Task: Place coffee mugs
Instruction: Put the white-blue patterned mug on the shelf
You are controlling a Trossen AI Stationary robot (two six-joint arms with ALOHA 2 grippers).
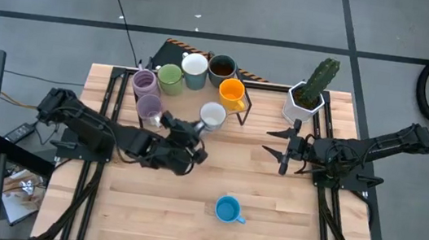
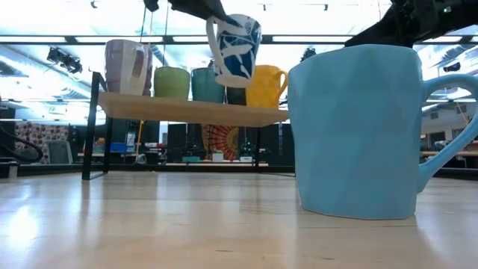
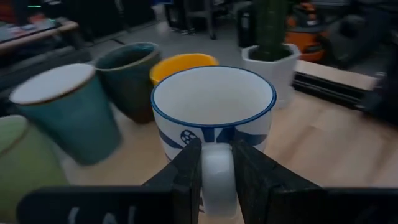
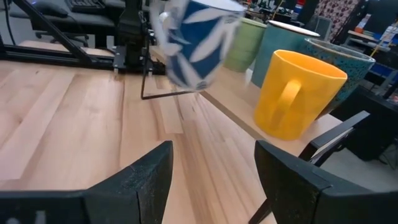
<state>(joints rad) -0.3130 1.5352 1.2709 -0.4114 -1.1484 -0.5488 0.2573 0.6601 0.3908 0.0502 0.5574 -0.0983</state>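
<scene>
Coffee mugs, several, are standing on a small raised shelf (image 1: 246, 79) at the worktop's (image 1: 184, 231) far edge; one is being carried.

- Blue-and-white mug (image 3: 212, 118): the left gripper (image 3: 211, 168) is pinching its handle between both fingers. The left wrist view is showing this grip plainly; the high view is giving only the white rim beside the shelf's near edge. The low view is showing the mug in the air, tilted, above shelf level, a blue leaf pattern on its side.
- Orange mug (image 1: 232, 93): sitting at the shelf's right end, handle toward the near edge of the worktop.
- Purple mugs (image 1: 144, 82): two, occupying the shelf's left end.
- Green mug (image 1: 170, 77), a pale-rimmed teal mug (image 1: 195, 66) and a dark mug (image 1: 222, 68): lining the shelf's far side.
- Blue mug (image 1: 227, 210): standing alone near the worktop's near edge, filling the low view.
- Cactus pot (image 1: 305, 100): sitting at the far right corner.
- Left arm: reaching across from the left edge.
- Right gripper (image 1: 284, 145): hovering near the right edge, fingers spread wide, holding nothing.
</scene>
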